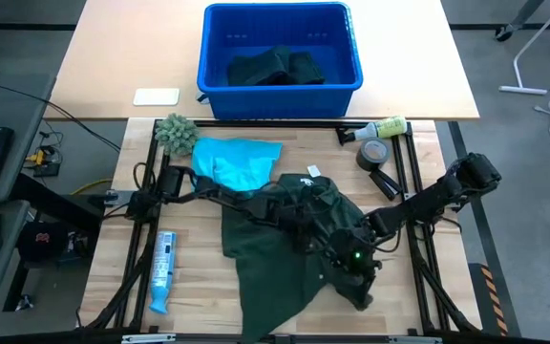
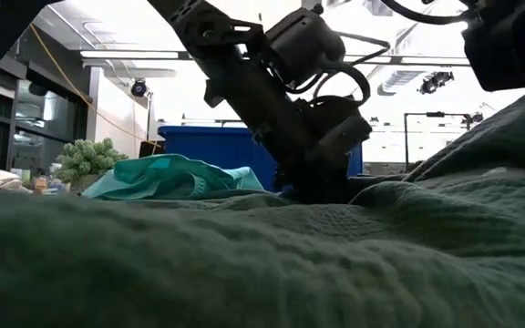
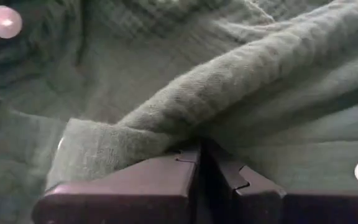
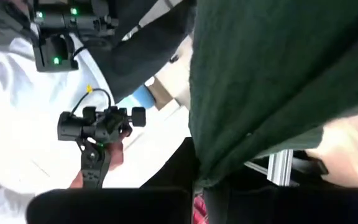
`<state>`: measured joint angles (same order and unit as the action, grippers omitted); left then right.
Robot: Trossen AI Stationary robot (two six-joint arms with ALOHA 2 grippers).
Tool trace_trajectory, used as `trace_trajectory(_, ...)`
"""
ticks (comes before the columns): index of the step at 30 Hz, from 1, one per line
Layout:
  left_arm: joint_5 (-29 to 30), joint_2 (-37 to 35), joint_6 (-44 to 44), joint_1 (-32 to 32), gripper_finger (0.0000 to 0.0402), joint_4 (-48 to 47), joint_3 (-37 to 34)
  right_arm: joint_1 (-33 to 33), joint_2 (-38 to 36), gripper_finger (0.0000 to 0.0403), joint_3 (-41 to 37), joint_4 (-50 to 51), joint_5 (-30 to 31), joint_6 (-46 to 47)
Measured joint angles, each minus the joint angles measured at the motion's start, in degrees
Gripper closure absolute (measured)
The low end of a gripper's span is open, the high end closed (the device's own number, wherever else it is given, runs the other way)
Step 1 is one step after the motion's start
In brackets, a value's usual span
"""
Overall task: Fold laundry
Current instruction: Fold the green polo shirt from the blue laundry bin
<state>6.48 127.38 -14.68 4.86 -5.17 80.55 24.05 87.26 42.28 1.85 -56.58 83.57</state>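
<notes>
The dark green shirt [image 1: 294, 248] lies crumpled in the middle of the wooden table [image 1: 199, 296], right at the front edge. Both arms reach over it. The left gripper [image 3: 202, 158] is squeezed tight on a thick fold of the green cloth. The right gripper [image 4: 197, 180] is squeezed on the cloth too (an edge hangs down from its closed fingers).

What could go wrong? Both grippers hold the same shirt, but at different spots. If they pull apart too fast, I think the cloth could slip out of one, or the shirt could twist into a worse lump. A corner hangs near the front edge, so a hard tug might drag it off the table.

Next to the green shirt, a little farther back, is the turquoise shirt [image 1: 237, 161]. The two touch, so moving one may drag the other. A blue and white tube [image 1: 163, 272] lies off to the left. Behind are a fuzzy green ball [image 1: 176, 132], a roll of tape [image 1: 373, 153] and a yellow bottle [image 1: 382, 127]. Farthest back, the blue bin [image 1: 280, 48] holds more dark clothes [image 1: 275, 67].
</notes>
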Motion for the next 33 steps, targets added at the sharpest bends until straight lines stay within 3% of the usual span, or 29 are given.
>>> trace_trajectory(8,-0.6,-2.0,10.9,0.1,0.0402,-9.0,-0.1,1.0,-0.9,0.0403,0.0,12.0,5.4,-8.9)
trace_trajectory(17,-3.2,-3.7,8.8,1.9,0.0402,-10.8,-0.3,-1.8,-7.3,0.0403,0.0,30.9,16.1,-17.0)
trace_trajectory(24,-3.6,-4.5,5.8,4.2,0.0402,-8.7,-0.4,-1.9,-10.9,0.0400,0.0,32.3,19.0,-17.3)
trace_trajectory(28,-3.1,-4.5,4.1,5.1,0.0402,-8.6,-0.4,-1.0,-10.9,0.0376,0.0,32.4,22.2,-19.3)
trace_trajectory(33,-3.4,-4.8,1.5,5.4,0.0402,-8.7,-0.4,0.4,-10.9,0.0317,0.0,32.8,28.9,-20.9)
